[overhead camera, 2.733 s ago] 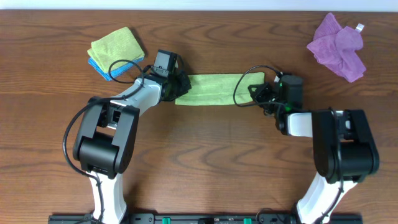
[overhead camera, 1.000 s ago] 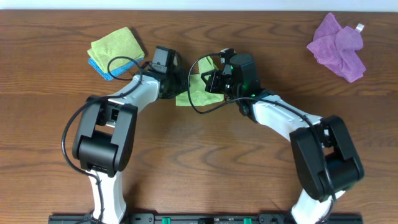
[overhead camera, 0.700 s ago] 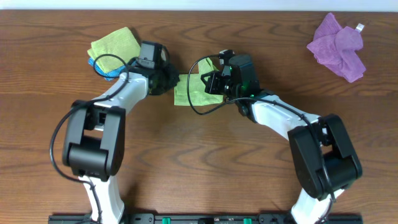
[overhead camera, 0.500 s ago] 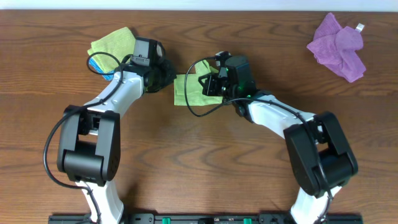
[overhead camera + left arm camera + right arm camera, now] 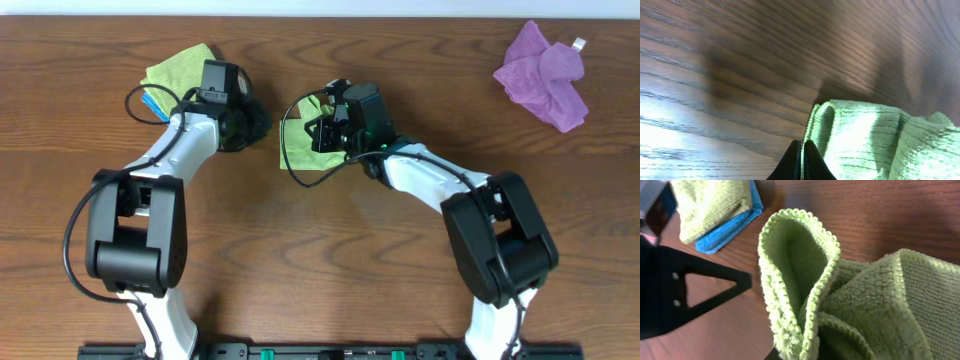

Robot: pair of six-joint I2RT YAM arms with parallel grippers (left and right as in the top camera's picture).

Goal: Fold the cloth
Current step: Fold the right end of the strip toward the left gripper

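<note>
The green cloth (image 5: 300, 147) lies doubled over at the table's middle back. My right gripper (image 5: 322, 132) is over it, shut on a raised looped edge of the cloth (image 5: 795, 295); its fingertips (image 5: 790, 356) are almost hidden under the fabric. My left gripper (image 5: 250, 122) is just left of the cloth, low over the wood. In the left wrist view its jaws (image 5: 803, 150) are shut with nothing seen between them, and the cloth's left edge (image 5: 860, 140) lies just beside the tips.
A folded green cloth on a blue one (image 5: 178, 72) lies at the back left, close behind my left arm; it also shows in the right wrist view (image 5: 715, 215). A crumpled purple cloth (image 5: 545, 75) lies at the back right.
My right gripper has carried the cloth's right end leftward over the rest, doubling it. My left gripper has come off the cloth's left end and moved left toward the stack.
</note>
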